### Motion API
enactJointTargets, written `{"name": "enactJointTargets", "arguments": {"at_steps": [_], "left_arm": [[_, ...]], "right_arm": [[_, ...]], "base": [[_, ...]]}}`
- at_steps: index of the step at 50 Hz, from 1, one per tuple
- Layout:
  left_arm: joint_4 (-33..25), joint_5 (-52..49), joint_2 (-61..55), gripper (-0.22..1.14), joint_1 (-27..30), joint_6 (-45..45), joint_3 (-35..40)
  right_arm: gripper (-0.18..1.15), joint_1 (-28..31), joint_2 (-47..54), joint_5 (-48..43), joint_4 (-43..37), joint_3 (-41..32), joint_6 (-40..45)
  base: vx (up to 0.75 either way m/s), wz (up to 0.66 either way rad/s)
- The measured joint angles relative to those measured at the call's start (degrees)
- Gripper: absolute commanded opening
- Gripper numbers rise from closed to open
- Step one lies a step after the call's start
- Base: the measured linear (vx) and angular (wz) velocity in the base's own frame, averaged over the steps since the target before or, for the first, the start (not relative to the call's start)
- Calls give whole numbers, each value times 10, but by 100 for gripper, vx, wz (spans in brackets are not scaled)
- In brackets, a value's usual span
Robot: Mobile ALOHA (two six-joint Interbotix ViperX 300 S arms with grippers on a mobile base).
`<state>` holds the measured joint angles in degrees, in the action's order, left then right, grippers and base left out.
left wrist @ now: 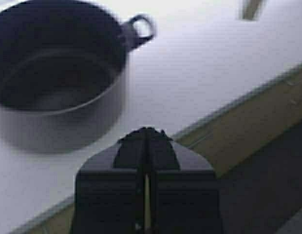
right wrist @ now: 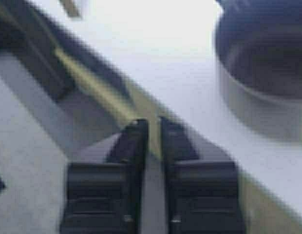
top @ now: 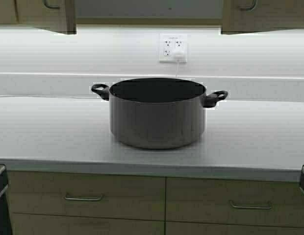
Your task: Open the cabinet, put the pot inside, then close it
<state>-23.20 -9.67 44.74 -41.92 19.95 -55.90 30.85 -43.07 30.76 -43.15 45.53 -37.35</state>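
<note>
I am holding my left claw [left wrist: 145, 141] raised well above the countertop [top: 54, 132], out on the left side, with its two fingers pressed together and nothing between them. From its wrist camera the fingertips are sitting over the counter's lip, with the beige drawer fronts [left wrist: 268, 112] dropping away below and the pot off beyond, well apart from the tips.

The pot [top: 157, 115] is standing upright in the middle of the countertop, squarely in front of me. It is showing a dark grey wall, a black inside, and one black loop handle [top: 99, 89] sticking out on each side. Looking down into it from the left wrist, I am seeing only its bare bottom; nothing is lying in it.

Above, the cabinet [top: 37, 14] is showing only as the bottom edges of beige doors at the top corners of the high view, left and right, with a gap between them over the pot. The doors are standing open, though only their lower parts are in sight. A white wall outlet [top: 172, 48] is sitting on the backsplash just behind the pot.

I am keeping my right claw [right wrist: 152, 127] at the counter's front edge on the right side, its fingers about half open with a gap between them, gripping nothing. The pot is lying off to one side of it, not touching.
</note>
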Motion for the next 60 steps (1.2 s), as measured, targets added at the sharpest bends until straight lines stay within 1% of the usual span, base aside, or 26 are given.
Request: {"name": "enactJointTargets", "arguments": {"at_steps": [1,3,8,12,19,27,32,38,47,53,60], "left_arm": [[0,13,-11,6,-9,-4,4],[-1,40,-34,8,-25,-4,11],[0,89,-100,4,-43,-6,35],[-1,127,-156,3,-44,-7,55],[-5,206,-241,3,-46,-8,91],[-22,283,-310,3,-33,-8,129],[-30,303,-343,3,-4,-9,151],[-32,312,-370,3,33,-10,169],[-32,314,-380,3,78,-9,174],[-31,314,-374,3,94,-7,161],[-31,314,-342,3,115,-8,127]], "right_arm": [[-5,14,7,-15,0,-2,-1],[-4,40,23,-47,1,-8,-4],[8,85,76,-131,10,-33,-1],[8,109,122,-180,18,-66,4],[6,111,199,-214,32,-133,-1],[6,115,272,-250,61,-181,11],[6,105,308,-274,67,-193,12],[6,71,337,-291,67,-197,13],[6,28,339,-293,67,-188,13],[6,2,333,-293,68,-173,9],[6,-22,293,-292,69,-132,4]], "base": [[0,0],[0,0],[0,0],[0,0],[0,0],[0,0],[0,0],[0,0],[0,0],[0,0],[0,0]]}}
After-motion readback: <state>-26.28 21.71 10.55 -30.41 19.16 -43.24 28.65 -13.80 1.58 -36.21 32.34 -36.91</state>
